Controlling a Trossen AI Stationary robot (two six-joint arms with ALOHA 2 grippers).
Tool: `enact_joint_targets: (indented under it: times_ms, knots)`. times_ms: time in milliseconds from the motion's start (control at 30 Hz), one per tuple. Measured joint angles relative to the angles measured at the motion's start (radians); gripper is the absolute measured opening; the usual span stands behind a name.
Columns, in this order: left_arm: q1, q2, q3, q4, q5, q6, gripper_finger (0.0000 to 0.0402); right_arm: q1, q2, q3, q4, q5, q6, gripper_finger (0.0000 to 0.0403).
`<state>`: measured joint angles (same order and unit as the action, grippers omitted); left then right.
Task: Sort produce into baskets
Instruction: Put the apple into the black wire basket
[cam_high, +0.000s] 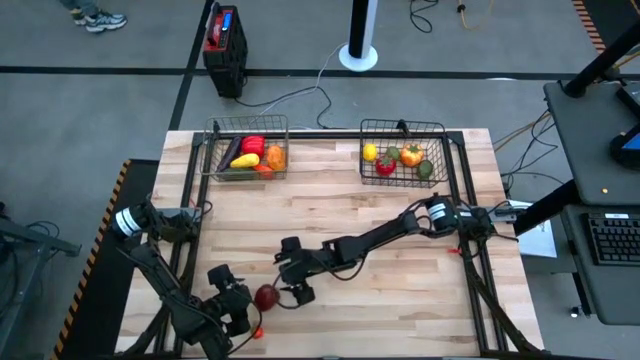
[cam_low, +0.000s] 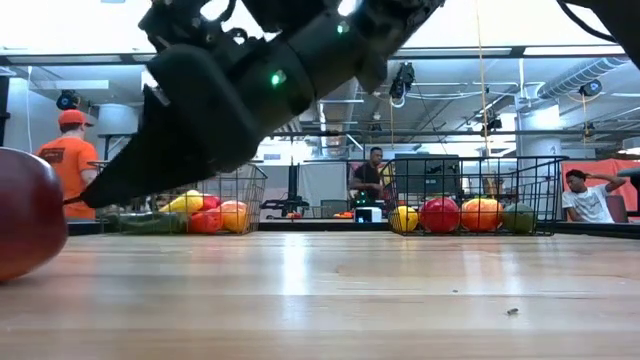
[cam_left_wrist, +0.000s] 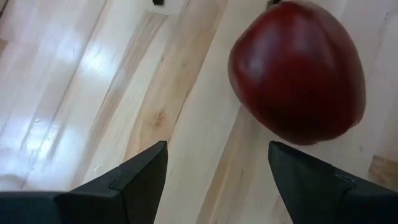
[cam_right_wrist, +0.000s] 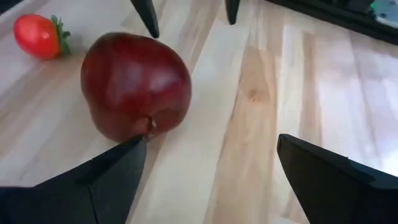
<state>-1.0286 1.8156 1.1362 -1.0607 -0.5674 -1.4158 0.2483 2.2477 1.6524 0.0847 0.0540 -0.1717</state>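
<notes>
1. My left arm's folded up at the near-left corner of the tabletop, elbow out toward the left edge, left gripper (cam_high: 243, 305) down low near the front.
2. Its jaws are partly open, nothing between them.
3. Right arm's stretched long from its base on the right, reaching across toward the front middle.
4. Right gripper (cam_high: 297, 288) sits low, jaws gaping, pointed at my left one.

Two dark, matte-black jointed arms are seen, a left arm (cam_high: 165, 285) and a right arm (cam_high: 385, 235), each banded in white near its base. A green indicator light (cam_low: 272, 77) is lit on the glossy black housing. Tapered black wedge-shaped fingers (cam_left_wrist: 140, 180) are shown.
</notes>
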Motion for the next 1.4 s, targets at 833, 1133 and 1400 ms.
enact_joint_targets:
  times_ms: [833, 1133, 1400]
  knots:
    - [0.004, 0.048, -0.013, 0.145, -0.128, -0.016, 0.0261, 0.061, -0.126, -0.013, -0.437, 0.237, 0.217, 0.0354]
    - [0.029, 0.131, -0.005, 0.245, -0.149, -0.016, 0.0261, 0.070, -0.207, -0.083, -0.538, 0.261, 0.304, 0.0354]
    - [0.047, 0.140, -0.004, 0.283, -0.279, -0.015, 0.0261, 0.085, -0.270, -0.191, -0.486, 0.260, 0.359, 0.0354]
